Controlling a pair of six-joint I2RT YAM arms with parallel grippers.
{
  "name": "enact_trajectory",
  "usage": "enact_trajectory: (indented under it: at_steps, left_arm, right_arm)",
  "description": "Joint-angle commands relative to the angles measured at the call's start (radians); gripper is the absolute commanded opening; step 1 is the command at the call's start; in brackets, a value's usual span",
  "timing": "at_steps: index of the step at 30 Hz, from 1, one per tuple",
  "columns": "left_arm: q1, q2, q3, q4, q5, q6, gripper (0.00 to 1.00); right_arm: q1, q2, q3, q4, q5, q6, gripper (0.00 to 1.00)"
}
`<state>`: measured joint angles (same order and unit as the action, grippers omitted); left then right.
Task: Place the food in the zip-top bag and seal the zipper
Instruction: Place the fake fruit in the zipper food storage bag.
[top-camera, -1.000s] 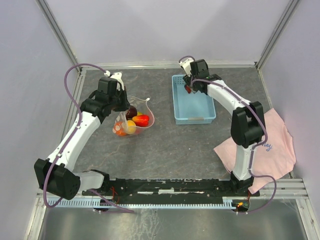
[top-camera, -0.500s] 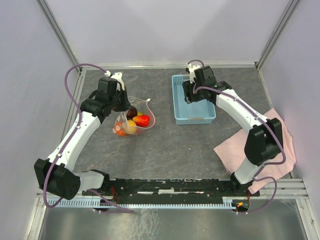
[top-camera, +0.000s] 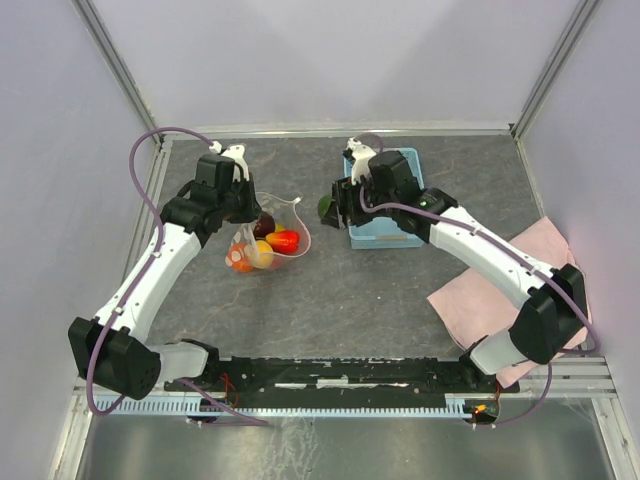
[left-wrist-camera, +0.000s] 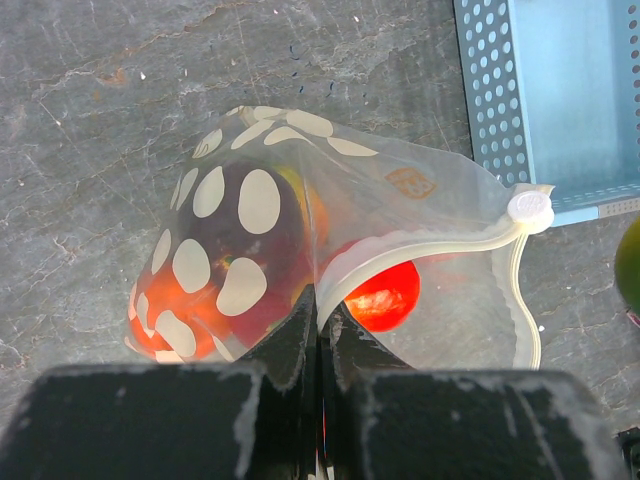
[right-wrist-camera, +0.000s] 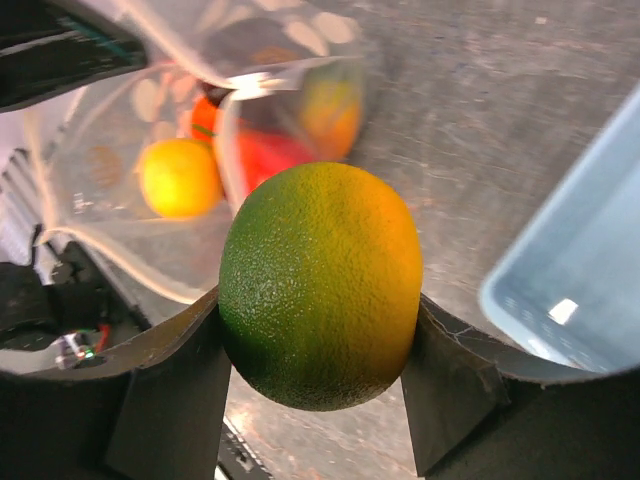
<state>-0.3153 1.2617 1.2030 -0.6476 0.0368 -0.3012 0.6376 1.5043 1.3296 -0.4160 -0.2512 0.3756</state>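
The clear polka-dot zip-top bag (top-camera: 268, 232) lies left of centre with its mouth open to the right, and it also shows in the left wrist view (left-wrist-camera: 300, 220). Inside it lie a red fruit (top-camera: 283, 240), a yellow one (top-camera: 260, 252), a dark purple one (top-camera: 263, 224) and an orange one (top-camera: 240, 262). My left gripper (left-wrist-camera: 322, 305) is shut on the bag's top edge at the zipper strip (left-wrist-camera: 430, 250). My right gripper (top-camera: 333, 208) is shut on a green-and-orange fruit (right-wrist-camera: 320, 285), held in the air between the basket and the bag's mouth.
The light blue basket (top-camera: 384, 225) stands at the back centre, partly under my right arm, and its corner shows in the left wrist view (left-wrist-camera: 540, 100). A pink cloth (top-camera: 545, 290) lies at the right edge. Frame posts stand at the back corners.
My right gripper has come out of the basket and moved left towards the bag, carrying the green-and-orange fruit. My left gripper and the bag have not moved.
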Motion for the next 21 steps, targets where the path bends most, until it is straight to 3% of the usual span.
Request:
enact_trajectory:
  at_steps: [1, 7, 12, 21]
  left_arm:
    - [0.005, -0.004, 0.017, 0.043, 0.024, 0.022, 0.03]
    - [0.005, -0.003, 0.017, 0.043, 0.024, 0.024, 0.03]
    - [0.005, -0.002, 0.017, 0.042, 0.028, 0.024, 0.03]
    - [0.005, -0.007, 0.017, 0.042, 0.04, 0.021, 0.03]
  right_arm:
    - [0.066, -0.049, -0.018, 0.163, -0.048, 0.098, 0.44]
    - [0.155, -0.033, -0.043, 0.313, -0.071, 0.171, 0.44]
    - [0.223, 0.039, 0.014, 0.336, -0.072, 0.177, 0.46]
    - [0.266, 0.177, 0.055, 0.359, 0.104, 0.221, 0.47]
